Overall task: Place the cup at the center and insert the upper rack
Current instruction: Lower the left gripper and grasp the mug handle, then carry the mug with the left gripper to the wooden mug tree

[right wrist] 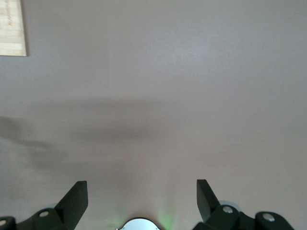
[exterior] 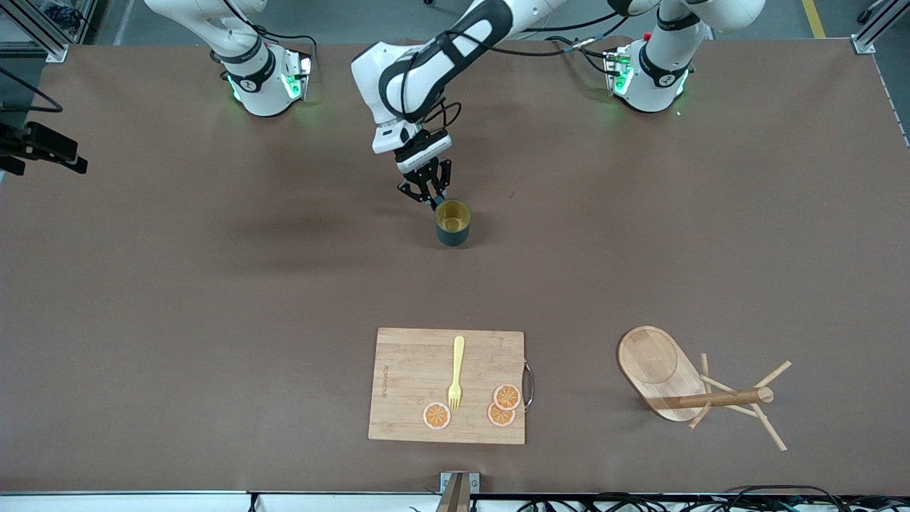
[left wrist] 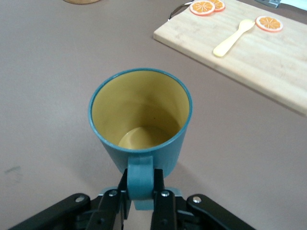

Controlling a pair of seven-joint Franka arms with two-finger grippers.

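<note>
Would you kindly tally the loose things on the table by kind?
Dark teal mug with yellow inside: 1
Light wooden mug tree, standing upright: 1
Rectangular wooden cutting board: 1
Yellow fork: 1
Orange slices: 3
Total: 7

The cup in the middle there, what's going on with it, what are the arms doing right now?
The left gripper is shut on the handle of the cup, which is held upright in the air near the middle of the table. The right gripper is open over bare table, and that arm waits. The upper rack stands upright toward the left arm's end, nearer to the front camera than the cup. Beside it is a cutting board with a yellow fork and orange slices on it.
</note>
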